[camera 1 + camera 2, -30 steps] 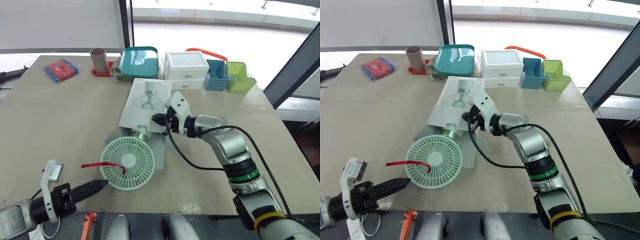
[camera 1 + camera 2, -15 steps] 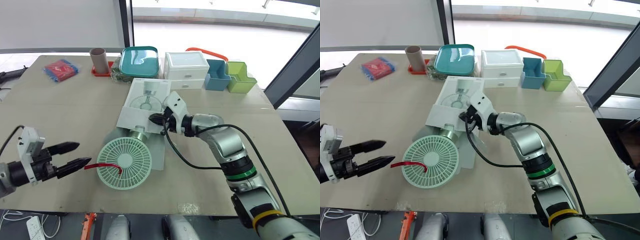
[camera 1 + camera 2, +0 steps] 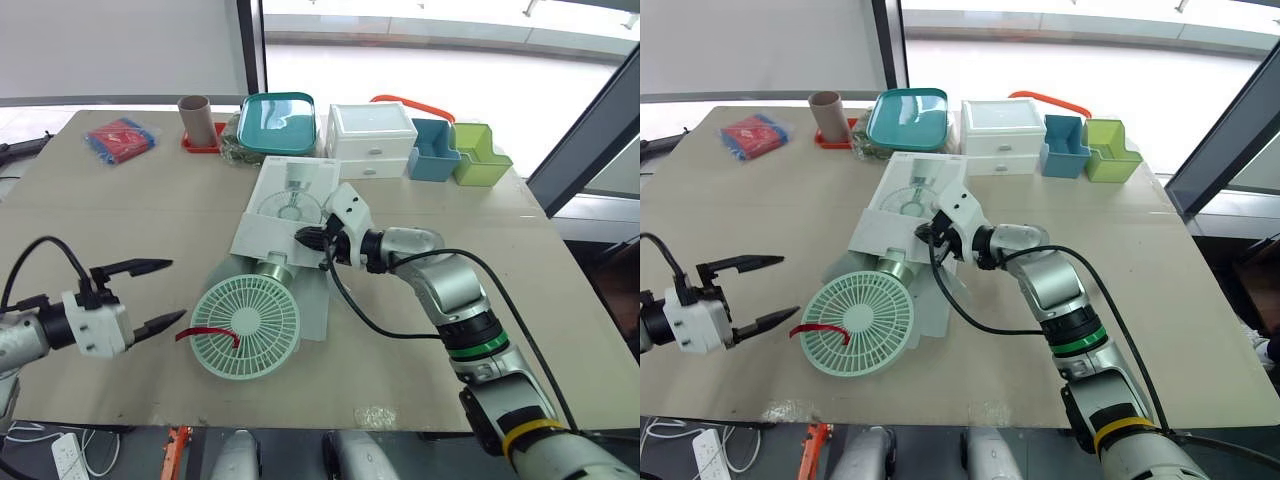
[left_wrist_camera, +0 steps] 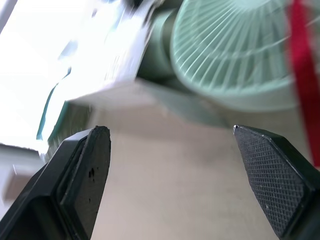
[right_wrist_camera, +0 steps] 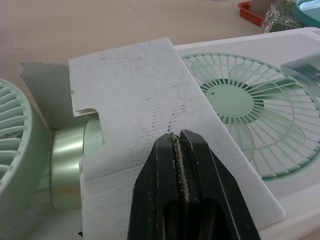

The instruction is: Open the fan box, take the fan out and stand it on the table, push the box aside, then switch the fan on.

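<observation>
**Watching a fan half out of its box**

We see the fan lying grille-up on the table. Its pale green motor housing sits in the open mouth of the box. A red ribbon trails off the grille toward the left gripper, which hangs just beside the fan with its fingers spread wide and empty.

The right gripper has its fingers pressed together. In its wrist view a pale sliver sits between them, but we judge it is pressing on top of the white flap.

Risks, as we judge them:
- The thin flap could tear or slip from under the fingers, and the box would then follow the fan.
- If the left fingers close on the ribbon rather than the grille rim, the fan may swing or drop.
- The housing may catch on the box mouth.

Room:
- The fan lies near the table's front edge, so a pull that way risks a fall.
- Behind the box, close by, stand a teal tub and white drawers.
- Bare tabletop lies to the left and to the right.
</observation>
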Available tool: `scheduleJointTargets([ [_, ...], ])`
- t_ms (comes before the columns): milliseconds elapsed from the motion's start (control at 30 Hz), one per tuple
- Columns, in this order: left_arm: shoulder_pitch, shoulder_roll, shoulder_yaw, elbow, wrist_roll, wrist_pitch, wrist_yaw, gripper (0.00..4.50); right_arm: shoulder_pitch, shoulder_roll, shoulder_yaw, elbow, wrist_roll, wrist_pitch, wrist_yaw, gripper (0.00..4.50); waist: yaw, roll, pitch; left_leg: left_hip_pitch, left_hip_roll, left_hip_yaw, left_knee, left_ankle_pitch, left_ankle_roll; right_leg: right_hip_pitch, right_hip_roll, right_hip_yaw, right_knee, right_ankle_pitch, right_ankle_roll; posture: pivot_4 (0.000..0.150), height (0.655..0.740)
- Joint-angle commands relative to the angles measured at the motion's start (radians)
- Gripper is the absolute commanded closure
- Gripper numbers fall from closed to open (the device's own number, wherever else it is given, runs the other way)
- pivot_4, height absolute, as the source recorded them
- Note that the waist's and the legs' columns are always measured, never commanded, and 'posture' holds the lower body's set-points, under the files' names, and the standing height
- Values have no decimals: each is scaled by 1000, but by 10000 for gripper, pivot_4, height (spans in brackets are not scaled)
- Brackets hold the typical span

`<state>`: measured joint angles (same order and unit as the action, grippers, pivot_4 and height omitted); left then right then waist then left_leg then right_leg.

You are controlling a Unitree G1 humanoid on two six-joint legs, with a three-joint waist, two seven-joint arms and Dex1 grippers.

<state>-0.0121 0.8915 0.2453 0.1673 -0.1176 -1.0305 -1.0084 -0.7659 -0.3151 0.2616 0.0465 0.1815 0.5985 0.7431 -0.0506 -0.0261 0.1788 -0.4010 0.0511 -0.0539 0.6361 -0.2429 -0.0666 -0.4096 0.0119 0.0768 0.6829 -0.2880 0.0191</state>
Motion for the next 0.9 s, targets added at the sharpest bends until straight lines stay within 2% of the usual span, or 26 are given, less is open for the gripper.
scheduleJointTargets([
  [33, -22, 62, -16, 81, 52, -282, 25, 1256, -12, 14, 25, 22, -14, -4, 13, 45000, 0, 0, 0, 0, 0, 0, 0, 0, 0, 0, 0, 0, 0, 0, 0, 1500, 7400],
  [67, -38, 79, -29, 119, 81, -384, 34, 1256, -14, 17, 28, 26, -16, -8, 15, 45000, 0, 0, 0, 0, 1, -1, 0, 0, 0, 0, 0, -1, 1, 0, 0, 1500, 7400],
  [233, -139, 107, -33, 310, 211, -555, 92, 1256, -18, 24, 30, 33, -20, -15, 26, 45000, 0, 0, 0, 1, 1, -1, 0, 0, 0, 1, 1, -2, 1, 1, -1, 1500, 7400],
  [300, -182, 87, -5, 340, 290, -581, 123, 1256, -18, 26, 29, 35, -24, -16, 26, 45000, 1, 0, 0, 1, 1, -1, 0, 0, 0, 1, 1, -3, 1, 1, -1, 1500, 7400],
  [400, -214, 49, 5, 393, 340, -584, 192, 1256, -16, 28, 25, 32, -25, -12, 25, 45000, 0, 1, 0, 1, 1, -1, 0, 0, 0, 1, 1, -3, 2, 1, -1, 1500, 7400],
  [567, -249, -18, 18, 359, 506, -584, 336, 1256, -9, 29, 20, 20, -27, -3, 18, 45000, -1, 0, 0, 1, 1, -1, 1, 0, 0, 1, 1, -4, 3, 1, -1, 1500, 7400],
  [900, -255, -20, 65, 294, 889, -584, 760, 1256, 12, 14, 5, -13, -29, 22, 8, 45000, -1, 0, 0, 1, 1, -2, 1, 0, 0, 1, 0, -4, 5, 1, -1, 1500, 7400],
])
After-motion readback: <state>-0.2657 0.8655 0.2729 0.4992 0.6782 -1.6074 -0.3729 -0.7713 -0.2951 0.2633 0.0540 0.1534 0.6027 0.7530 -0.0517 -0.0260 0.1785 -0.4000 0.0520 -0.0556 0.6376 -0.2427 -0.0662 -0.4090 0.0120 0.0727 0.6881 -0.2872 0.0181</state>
